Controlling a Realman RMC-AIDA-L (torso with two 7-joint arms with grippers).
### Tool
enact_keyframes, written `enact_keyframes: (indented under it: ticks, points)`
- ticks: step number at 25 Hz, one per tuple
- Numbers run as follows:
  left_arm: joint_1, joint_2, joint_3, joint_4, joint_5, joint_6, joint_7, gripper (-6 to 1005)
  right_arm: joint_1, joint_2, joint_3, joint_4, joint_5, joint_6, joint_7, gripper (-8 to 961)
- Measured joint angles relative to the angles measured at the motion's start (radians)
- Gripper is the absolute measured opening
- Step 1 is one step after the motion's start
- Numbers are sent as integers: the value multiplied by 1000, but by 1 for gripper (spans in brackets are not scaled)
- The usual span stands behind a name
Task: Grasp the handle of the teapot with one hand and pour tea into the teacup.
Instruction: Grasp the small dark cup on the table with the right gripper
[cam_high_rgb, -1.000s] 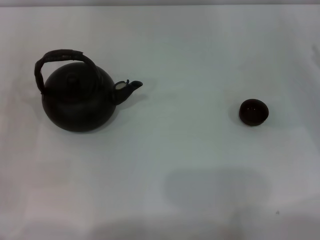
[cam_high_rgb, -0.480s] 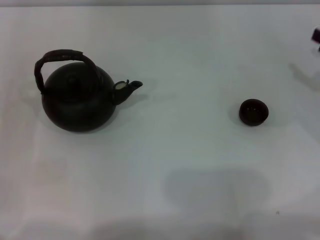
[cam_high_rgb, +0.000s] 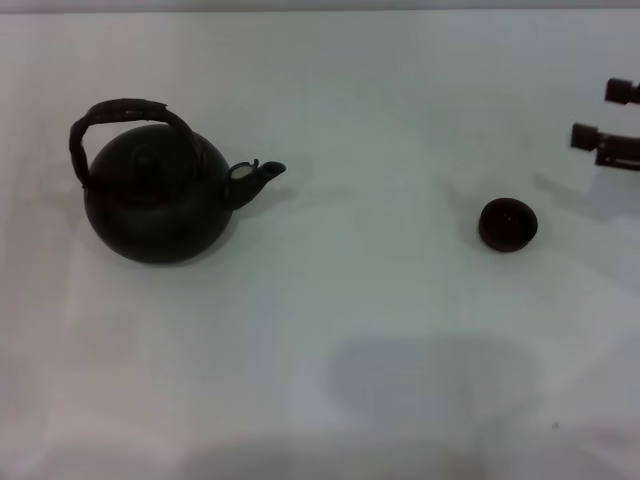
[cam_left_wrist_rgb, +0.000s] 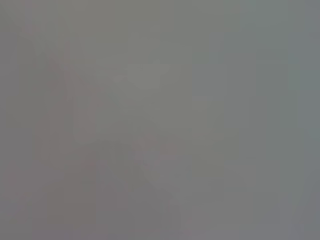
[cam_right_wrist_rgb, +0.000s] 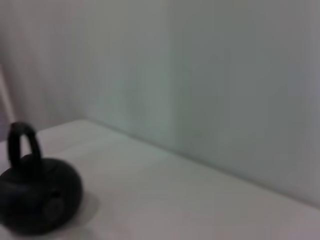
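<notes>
Entering at right edge: right tool (cam_high_rgb: 592, 113), fingers apart.

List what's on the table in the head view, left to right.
handle → teapot body → its spout → teacup → right gripper, entering at the right edge, fingers apart, holding nothing. The left gripper is not in view.

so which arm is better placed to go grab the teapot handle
Probably the right. Its claw is in the head view at the table's right edge, fingers apart, up and to the right of the teacup. It must cross to the handle of the teapot on the left. The left claw is not in view.
</notes>
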Motion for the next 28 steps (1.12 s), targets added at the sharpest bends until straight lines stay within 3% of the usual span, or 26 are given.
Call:
enact_keyframes:
  ticks: [12,28]
  points:
    - [-8,0,2,4,26,-2,-2,877,30,63,-6,-8,-128,0,-6,874]
    - [6,-3,1,-3,112,-15,3,877,25,68,-115,74,-128,-59,-35,874]
